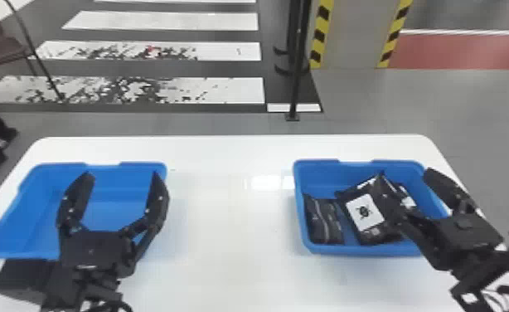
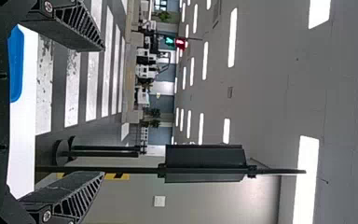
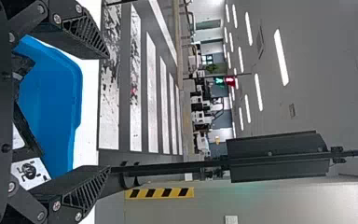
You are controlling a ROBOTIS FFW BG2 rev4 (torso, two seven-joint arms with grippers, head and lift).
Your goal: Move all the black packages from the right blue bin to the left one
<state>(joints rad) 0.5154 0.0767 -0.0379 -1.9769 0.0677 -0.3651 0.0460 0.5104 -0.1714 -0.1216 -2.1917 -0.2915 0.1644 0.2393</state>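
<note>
while the black two-finger r. gripper (image 1: 405,174) hangs spread over the blue plastic r. bin (image 1: 349,249), the flat white-labelled black pkg (image 1: 364,212) lies below & slightly l.

The right blue bin (image 1: 349,249) is smooth plastic, the table (image 1: 233,224) glossy, the black packages (image 1: 326,224) probably plastic film.

White table (image 1: 233,232); brown chair (image 1: 1,50); black pole (image 1: 296,91); striped floor (image 1: 162,20)
</note>
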